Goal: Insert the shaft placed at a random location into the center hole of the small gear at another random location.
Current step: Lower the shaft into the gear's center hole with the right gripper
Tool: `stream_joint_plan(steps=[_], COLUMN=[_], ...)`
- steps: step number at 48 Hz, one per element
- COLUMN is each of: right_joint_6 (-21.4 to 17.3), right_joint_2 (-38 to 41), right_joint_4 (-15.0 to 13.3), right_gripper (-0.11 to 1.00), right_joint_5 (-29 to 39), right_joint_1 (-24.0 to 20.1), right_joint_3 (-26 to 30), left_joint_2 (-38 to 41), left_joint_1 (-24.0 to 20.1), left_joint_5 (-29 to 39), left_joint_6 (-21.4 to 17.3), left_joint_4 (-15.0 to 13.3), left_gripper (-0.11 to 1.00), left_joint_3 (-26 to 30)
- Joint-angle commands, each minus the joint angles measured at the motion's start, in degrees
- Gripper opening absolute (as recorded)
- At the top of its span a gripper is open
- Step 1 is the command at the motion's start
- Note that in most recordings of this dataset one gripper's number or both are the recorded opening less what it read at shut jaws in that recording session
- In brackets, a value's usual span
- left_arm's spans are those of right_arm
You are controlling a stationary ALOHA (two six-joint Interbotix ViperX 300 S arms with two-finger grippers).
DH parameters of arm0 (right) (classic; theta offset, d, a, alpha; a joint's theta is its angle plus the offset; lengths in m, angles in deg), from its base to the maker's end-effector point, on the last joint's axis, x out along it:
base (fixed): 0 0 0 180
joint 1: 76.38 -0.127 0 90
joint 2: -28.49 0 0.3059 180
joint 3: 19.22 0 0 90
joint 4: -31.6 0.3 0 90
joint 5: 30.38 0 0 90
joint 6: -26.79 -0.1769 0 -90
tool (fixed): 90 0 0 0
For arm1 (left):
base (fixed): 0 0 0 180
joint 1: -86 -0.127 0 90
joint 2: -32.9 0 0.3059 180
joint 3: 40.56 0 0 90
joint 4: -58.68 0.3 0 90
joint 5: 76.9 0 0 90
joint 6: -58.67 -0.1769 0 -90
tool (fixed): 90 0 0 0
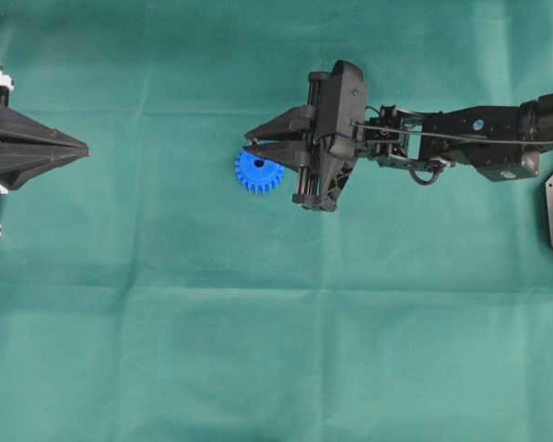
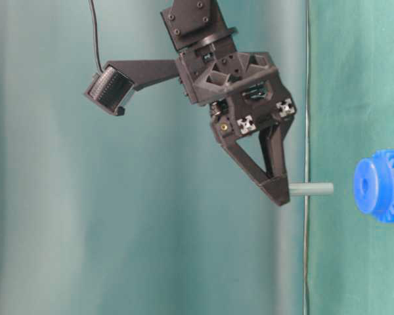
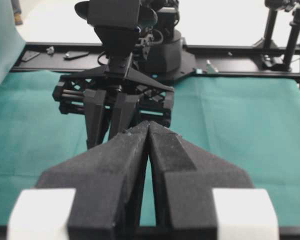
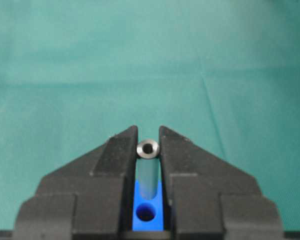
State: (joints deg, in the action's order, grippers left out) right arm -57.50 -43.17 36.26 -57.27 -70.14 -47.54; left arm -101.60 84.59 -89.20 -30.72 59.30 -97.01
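Green cloth (image 1: 276,350) covers the whole work surface, creased in faint lines and otherwise plain.

At nine o'clock in the overhead view the left gripper (image 1: 85,147) rests at the cloth's edge, pointing toward three o'clock. Its two black fingers (image 3: 165,150) meet at their tips in the left wrist view, with nothing between them.

Just left of centre, around eleven o'clock, lies the small gear (image 1: 258,172), bright blue and toothed, flat on the cloth with its raised hub facing up. The center hole (image 1: 259,163) shows as a dark spot in that hub.

Directly over the gear's upper edge hangs the right gripper (image 1: 249,140), its arm reaching in from three o'clock. Its fingers (image 4: 115,155) stand narrow, clamped on the shaft (image 4: 149,170), a short silver-grey pin with a shiny ringed end. In the right wrist view the pin runs between the pads, with the blue hub and its hole visible at six o'clock beyond it. The table-level view shows the shaft (image 2: 310,189) sticking out of the fingertip toward the gear (image 2: 381,186), its free end apart from the hub face and roughly in line with the hole.
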Motion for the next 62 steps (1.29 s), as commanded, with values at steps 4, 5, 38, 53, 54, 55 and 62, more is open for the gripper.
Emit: stream_joint_plan(steps=[4,5,38,53,54,55,62], right_joint_6=[0.26,0.26,0.09,-1.32,-1.41,-1.41,-1.67], right_joint_2=[1.41,1.76,7.29,7.29,7.29,7.29,7.29], right_joint_4=[0.18,0.26,1.58,1.58,1.67,1.58,1.67], right_gripper=[0.13,0.13,0.13,0.13,0.13,0.13,0.13], right_joint_5=[-0.35,-0.44,-1.93,-1.23,-1.14,-1.23,-1.23], right_joint_1=[-0.18,-0.18,-0.18,-0.18,-0.18,-0.18,-0.18], right_joint_3=[1.14,1.23,2.02,1.67,1.58,1.58,1.58], left_joint_2=[0.35,0.44,0.35,0.35,0.44,0.44,0.35], left_joint_1=[-0.09,-0.09,-0.09,-0.09,-0.09,-0.09,-0.09], left_joint_5=[-0.35,-0.26,-0.35,-0.35,-0.35,-0.35,-0.26], left_joint_6=[-0.09,-0.09,-0.18,-0.35,-0.44,-0.44,-0.35], left_joint_4=[0.18,0.18,0.18,0.18,0.18,0.18,0.18], left_gripper=[0.00,0.00,0.00,0.00,0.00,0.00,0.00], left_joint_3=[1.05,1.05,1.05,1.05,0.97,0.97,0.97])
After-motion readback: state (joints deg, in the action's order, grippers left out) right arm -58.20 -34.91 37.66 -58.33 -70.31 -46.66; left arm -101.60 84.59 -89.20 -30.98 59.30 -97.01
